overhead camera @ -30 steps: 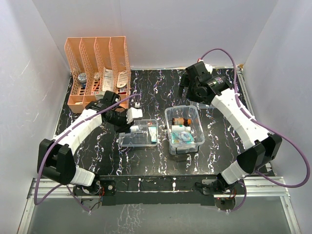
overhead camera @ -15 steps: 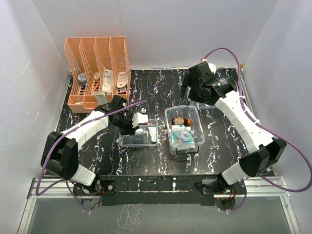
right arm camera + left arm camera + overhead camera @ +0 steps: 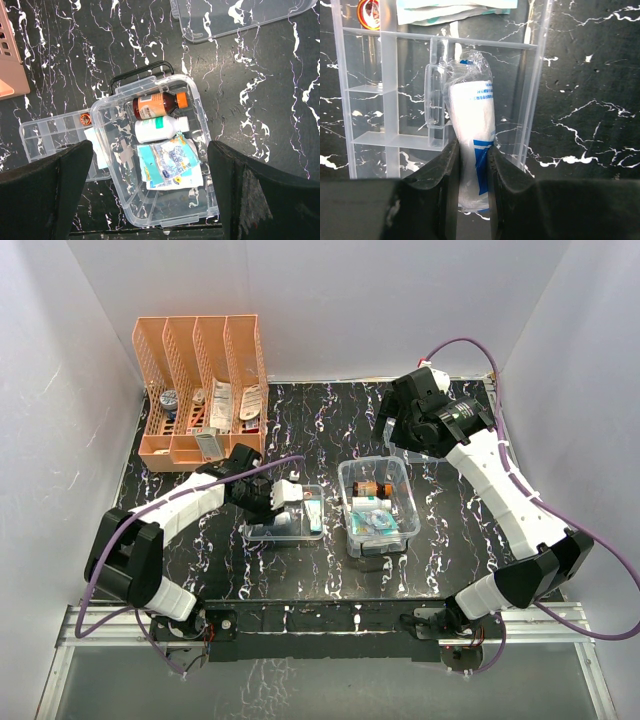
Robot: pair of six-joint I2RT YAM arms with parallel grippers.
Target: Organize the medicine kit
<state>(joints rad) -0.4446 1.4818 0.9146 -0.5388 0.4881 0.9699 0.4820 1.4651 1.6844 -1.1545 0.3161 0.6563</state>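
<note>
The medicine kit (image 3: pixel 399 508) is a deep clear box at mid table, open, with a dark handle (image 3: pixel 141 73) at its far end. It holds a brown bottle (image 3: pixel 157 104), a white bottle (image 3: pixel 160 128) and flat packets (image 3: pixel 172 160). Its clear lid (image 3: pixel 235 15) lies flat behind it. My left gripper (image 3: pixel 283 496) is shut on a white wrapped bandage roll (image 3: pixel 470 110) with blue print, holding it over the left part of the shallow divided tray (image 3: pixel 385 100). My left gripper also shows in the left wrist view (image 3: pixel 472 150). My right gripper (image 3: pixel 392 428) hovers open and empty above the kit's far end, seen wide apart in the right wrist view (image 3: pixel 149 150).
An orange slotted file rack (image 3: pixel 205 390) with several small items stands at the back left. The divided tray (image 3: pixel 290 525) lies just left of the kit, with a small round tin (image 3: pixel 85 119) and a pale packet in it. White walls close in on three sides.
My left gripper has moved down with the bandage roll, over the divided tray. My right gripper has shifted slightly right.
</note>
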